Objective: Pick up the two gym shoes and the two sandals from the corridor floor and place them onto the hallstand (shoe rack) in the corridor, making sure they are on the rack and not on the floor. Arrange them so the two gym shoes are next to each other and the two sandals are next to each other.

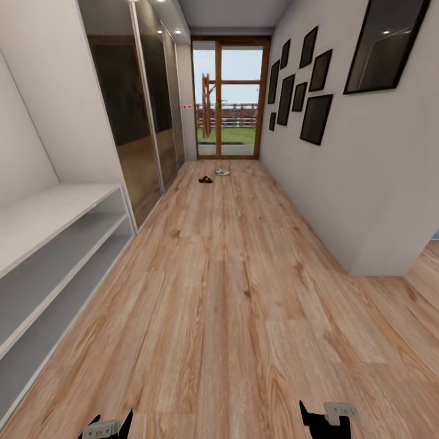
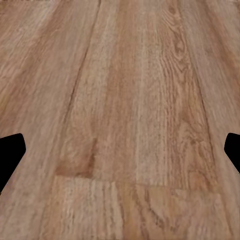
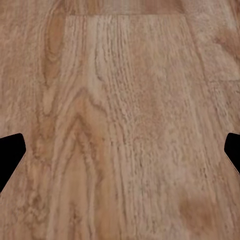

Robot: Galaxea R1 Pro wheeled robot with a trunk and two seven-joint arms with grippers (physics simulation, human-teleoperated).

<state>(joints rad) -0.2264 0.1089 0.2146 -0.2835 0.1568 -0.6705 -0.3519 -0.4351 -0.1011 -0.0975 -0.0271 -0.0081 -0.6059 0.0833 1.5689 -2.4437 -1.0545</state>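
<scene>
Wood floor (image 1: 231, 292) runs to sneaker (image 1: 222, 172) and sandal (image 1: 205, 179), far off. Drive straight, keeping rack (image 1: 55, 256) clear. Left gripper (image 2: 120, 150) and right gripper (image 3: 120, 155): fingers spread, empty.

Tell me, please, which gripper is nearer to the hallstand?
Left. The left gripper hangs low over the floor just off the hallstand, while the right gripper sits further across the corridor.
</scene>
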